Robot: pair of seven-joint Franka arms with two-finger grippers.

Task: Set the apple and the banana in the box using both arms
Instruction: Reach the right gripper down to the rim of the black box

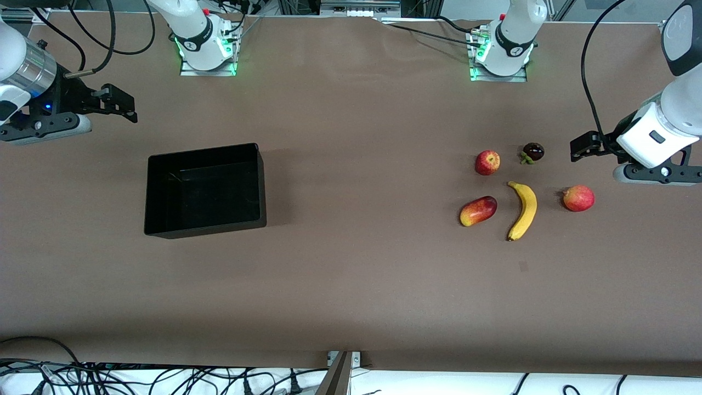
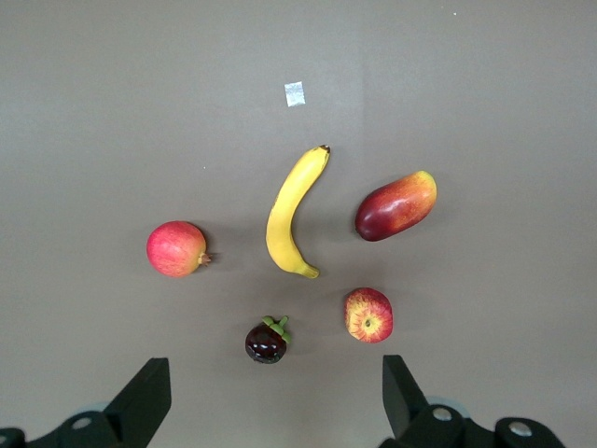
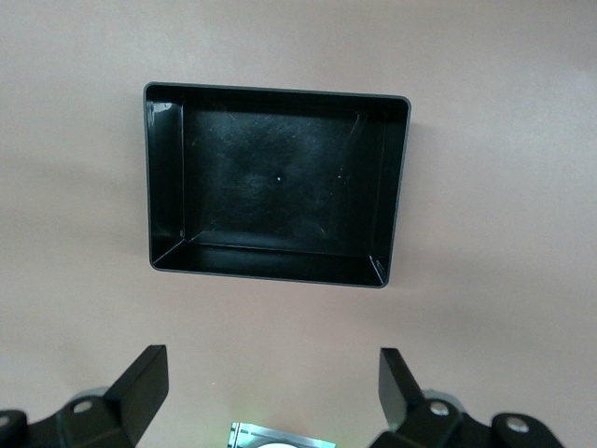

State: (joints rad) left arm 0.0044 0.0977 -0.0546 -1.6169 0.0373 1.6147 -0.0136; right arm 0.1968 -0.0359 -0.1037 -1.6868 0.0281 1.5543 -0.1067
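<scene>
L gripper (image 1: 582, 147) released, over table nr fruit | R gripper (image 1: 122, 103) released | apple (image 1: 487, 163) 11 o'clock of banana (image 1: 523, 210) | box (image 1: 204, 190) well apart

table (image 1: 351, 285): brown, matte | box (image 1: 164, 230): toward right arm's end, nothing in it | toward left arm's end, all apart: apple (image 1: 487, 162), mangosteen (image 1: 532, 152) beside it, banana (image 1: 524, 210) nearer camera, mango (image 1: 477, 210) and pinkish fruit (image 1: 578, 198) flanking banana | white tag (image 2: 295, 93) near banana tip

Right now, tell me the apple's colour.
The apple is red with yellow streaks around its dimple, clearest in the left wrist view.
</scene>
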